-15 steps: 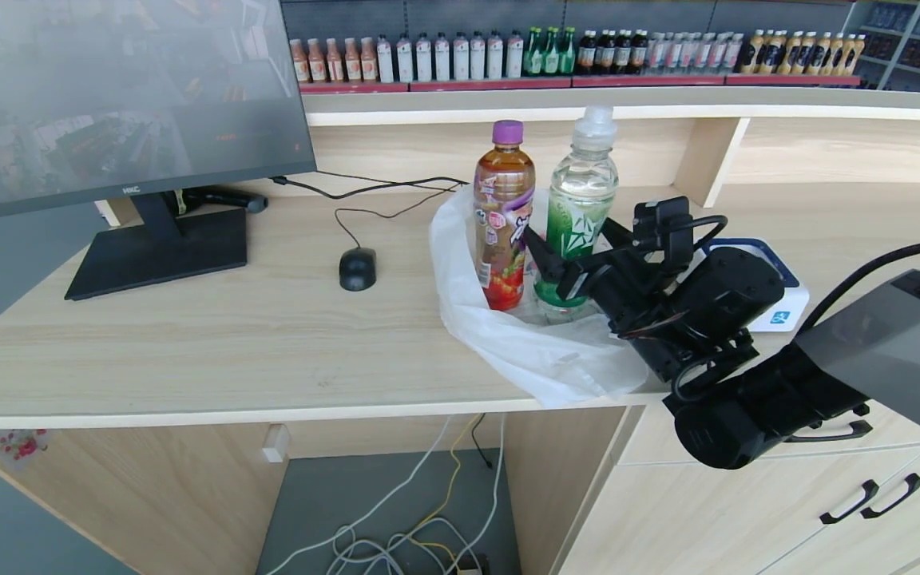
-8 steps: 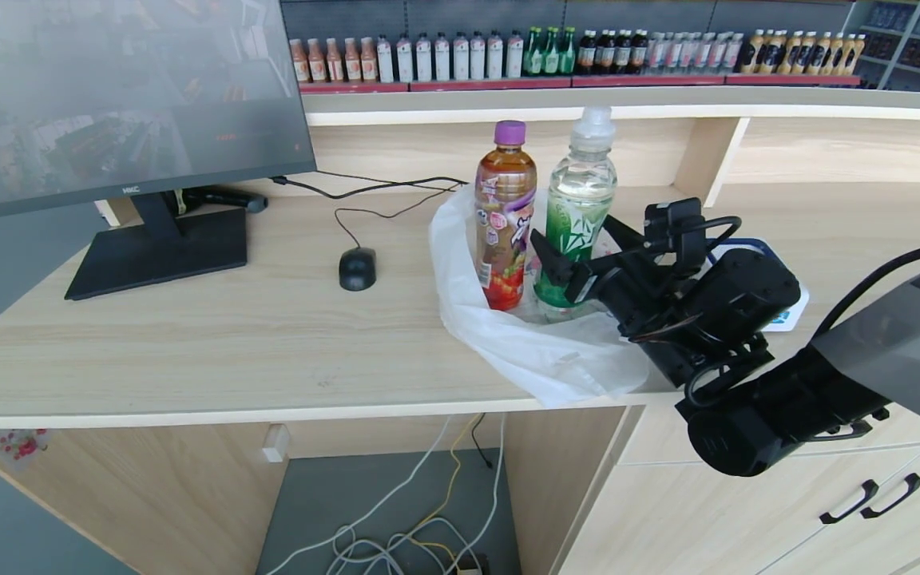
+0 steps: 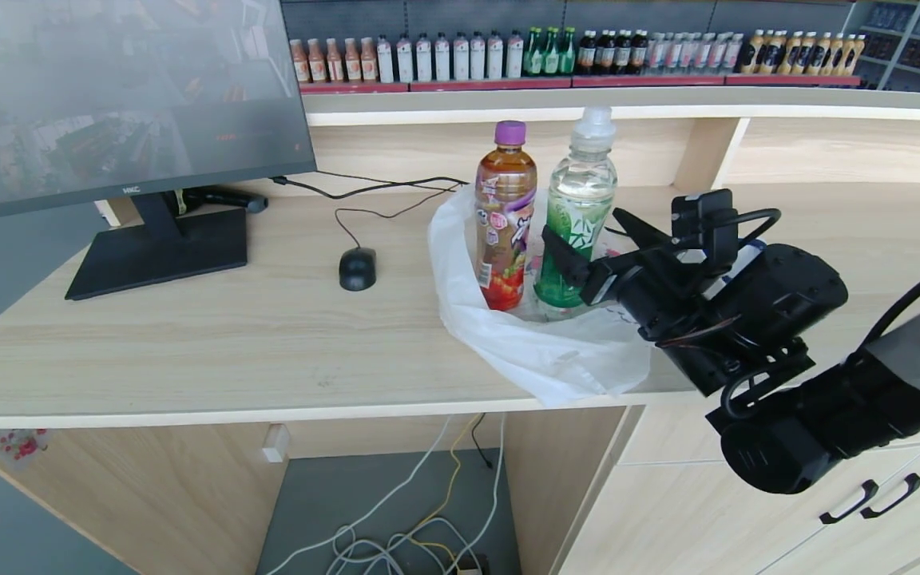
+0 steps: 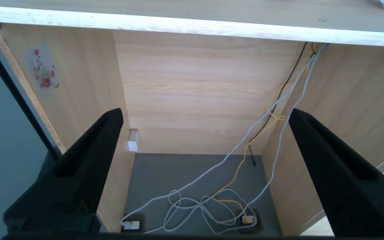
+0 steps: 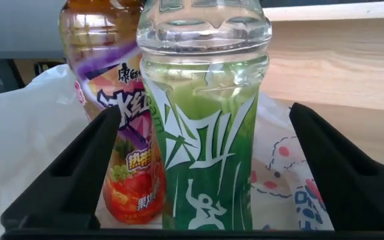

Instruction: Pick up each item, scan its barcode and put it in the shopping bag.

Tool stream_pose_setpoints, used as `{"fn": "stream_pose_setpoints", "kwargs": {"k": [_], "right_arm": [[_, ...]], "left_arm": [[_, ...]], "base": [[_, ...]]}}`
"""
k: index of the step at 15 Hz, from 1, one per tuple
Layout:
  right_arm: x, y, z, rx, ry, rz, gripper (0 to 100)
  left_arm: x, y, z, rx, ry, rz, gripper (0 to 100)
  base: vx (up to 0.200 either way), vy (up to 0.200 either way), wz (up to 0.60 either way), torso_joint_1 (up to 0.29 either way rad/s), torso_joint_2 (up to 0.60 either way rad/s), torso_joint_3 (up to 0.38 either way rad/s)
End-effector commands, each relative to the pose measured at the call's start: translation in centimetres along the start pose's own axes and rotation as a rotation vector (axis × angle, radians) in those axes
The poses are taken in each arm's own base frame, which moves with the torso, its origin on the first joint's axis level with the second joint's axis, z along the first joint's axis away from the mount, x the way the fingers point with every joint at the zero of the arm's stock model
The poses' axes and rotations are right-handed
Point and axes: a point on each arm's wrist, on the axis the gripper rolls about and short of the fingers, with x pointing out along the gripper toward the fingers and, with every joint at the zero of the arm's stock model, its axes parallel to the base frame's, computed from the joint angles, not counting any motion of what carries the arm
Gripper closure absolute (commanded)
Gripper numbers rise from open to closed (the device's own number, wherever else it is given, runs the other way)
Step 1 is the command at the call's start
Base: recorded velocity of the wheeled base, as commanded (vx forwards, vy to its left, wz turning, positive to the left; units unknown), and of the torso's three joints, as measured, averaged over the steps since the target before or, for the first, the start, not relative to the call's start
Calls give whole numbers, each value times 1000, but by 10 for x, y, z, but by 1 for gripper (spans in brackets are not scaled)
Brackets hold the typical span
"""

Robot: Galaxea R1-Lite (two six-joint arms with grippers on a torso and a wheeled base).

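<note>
**Right gripper (image 3: 582,225) open at the shopping bag (image 3: 540,359)**

I saw the right gripper spread wide, jaws flanking the green-label bottle (image 3: 584,192). It stood upright beside the purple-capped bottle (image 3: 504,216), the 2 inside the shopping bag on the counter (image 3: 228,335). The left gripper (image 4: 205,113) hung wide open below the counter edge, facing cables (image 4: 245,143).

The tea bottle (image 3: 504,216) has a purple cap, amber liquid and a purple-and-red label. The water bottle (image 3: 582,200) is clear, its green label crossed by white angular lines. The shopping bag (image 3: 540,355) is translucent white; the counter (image 3: 228,335) pale wood grain; the mouse (image 3: 357,268) black.
</note>
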Motion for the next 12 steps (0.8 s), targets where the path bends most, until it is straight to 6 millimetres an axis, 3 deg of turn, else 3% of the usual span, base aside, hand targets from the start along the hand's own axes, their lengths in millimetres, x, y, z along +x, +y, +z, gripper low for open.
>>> {"fn": "stream_pose_setpoints", "kwargs": {"k": [1,3,5,8,11,12], "right_arm": [[-19,3,22,3,-9,10,0],[-38,8,45,-1,-30,27,0],[-70,18,69,4,-40,65,0],[-135,12,112,-5,-104,60,0],[-181,8,148,-1,-239,54,0],[-219,7,152,-5,-265,67,0]], "left_arm": [[0,0,0,0,0,0,0],[0,0,0,0,0,0,0],[0,0,0,0,0,0,0],[0,0,0,0,-2,0,0],[0,0,0,0,0,0,0],[0,0,0,0,0,0,0]], "base": [[0,0,0,0,0,0],[0,0,0,0,0,0],[0,0,0,0,0,0],[0,0,0,0,0,0],[0,0,0,0,0,0],[0,0,0,0,0,0]]}}
